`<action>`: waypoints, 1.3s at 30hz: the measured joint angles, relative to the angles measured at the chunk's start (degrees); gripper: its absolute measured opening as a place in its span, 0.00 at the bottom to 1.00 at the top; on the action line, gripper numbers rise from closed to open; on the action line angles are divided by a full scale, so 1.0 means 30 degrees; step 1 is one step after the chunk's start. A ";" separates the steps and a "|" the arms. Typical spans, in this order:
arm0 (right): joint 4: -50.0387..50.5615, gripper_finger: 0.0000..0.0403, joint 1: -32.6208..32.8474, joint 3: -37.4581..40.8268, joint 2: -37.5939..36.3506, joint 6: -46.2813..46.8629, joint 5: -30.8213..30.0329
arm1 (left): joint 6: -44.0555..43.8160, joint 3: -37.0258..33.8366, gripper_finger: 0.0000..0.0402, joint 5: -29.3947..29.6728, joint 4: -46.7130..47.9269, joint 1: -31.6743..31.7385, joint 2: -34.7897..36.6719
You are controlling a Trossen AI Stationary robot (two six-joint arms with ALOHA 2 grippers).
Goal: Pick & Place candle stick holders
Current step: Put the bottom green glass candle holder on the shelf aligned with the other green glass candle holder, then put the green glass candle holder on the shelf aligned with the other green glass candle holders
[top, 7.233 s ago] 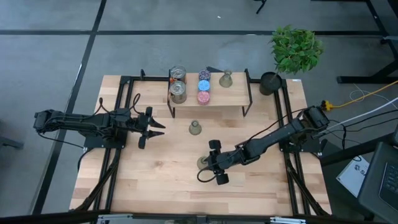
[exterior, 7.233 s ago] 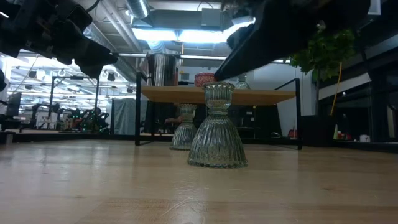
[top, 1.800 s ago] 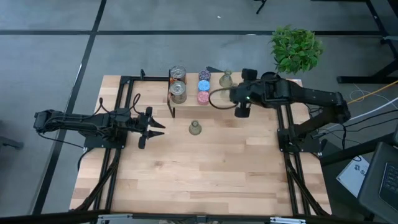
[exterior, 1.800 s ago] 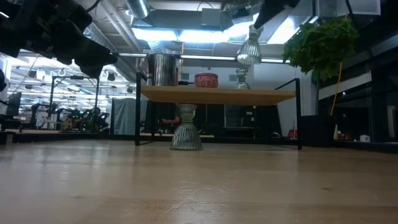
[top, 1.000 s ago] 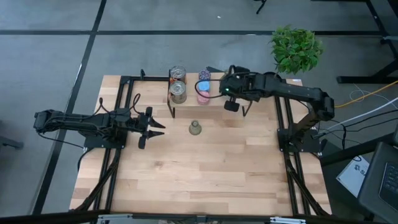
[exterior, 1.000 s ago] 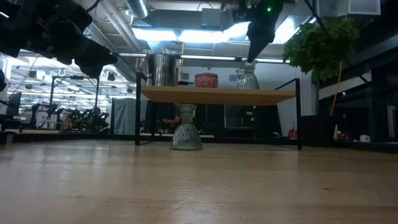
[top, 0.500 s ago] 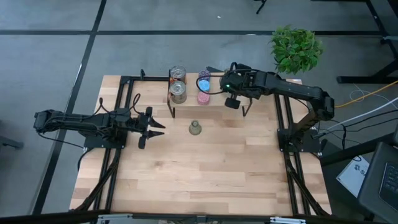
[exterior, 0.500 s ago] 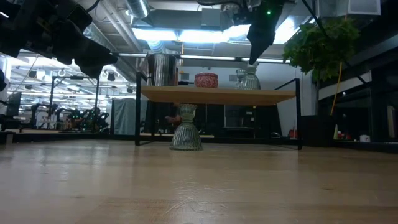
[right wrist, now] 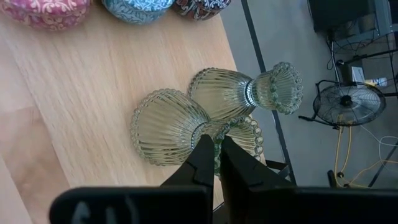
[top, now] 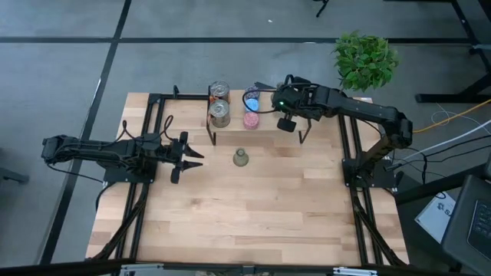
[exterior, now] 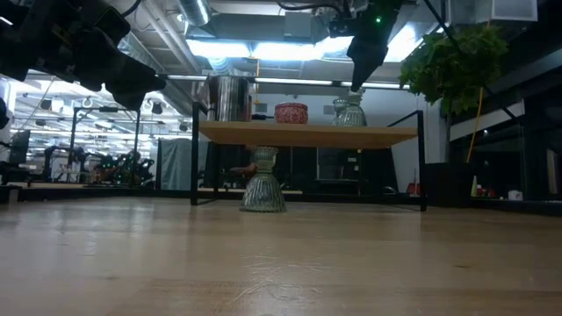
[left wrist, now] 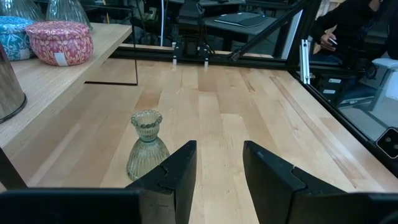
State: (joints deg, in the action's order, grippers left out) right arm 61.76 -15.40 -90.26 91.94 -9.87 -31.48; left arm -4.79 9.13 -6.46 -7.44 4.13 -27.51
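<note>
Candle stick holders: ribbed olive-green glass vase holder (right wrist: 171, 127) now sits on raised wooden shelf (top: 265, 126) near its right end, beside twin (right wrist: 245, 92). Right gripper (right wrist: 217, 163) pinched on its neck, not let go yet. Pink (right wrist: 43, 10), blue (right wrist: 137, 9) ones plus silvery cans (top: 219, 113) shelved already. One green vase (top: 241, 157) left on table mid-back. Left gripper (left wrist: 217, 168) parked at left edge, fingers apart, empty.

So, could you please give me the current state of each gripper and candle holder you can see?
Right gripper: shut on the rim of a green glass holder, over the shelf.
Gripped holder: upright on the shelf, beside a second glass holder.
Second glass holder: upright, free.
Third glass holder: upright on the table, untouched.
Left gripper: open, empty, facing the third holder.
Pink holder: on the shelf.
</note>
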 joint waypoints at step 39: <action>-0.1162 0.24 -0.0001 0.0000 -0.0002 0.2101 0.1672 | 0.0004 0.0000 0.32 -0.0001 0.0000 -0.0003 0.0000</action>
State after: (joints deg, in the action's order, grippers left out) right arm 58.27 -15.40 -90.26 91.94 -3.57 -26.47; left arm -4.78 9.13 -6.46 -7.44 4.12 -27.51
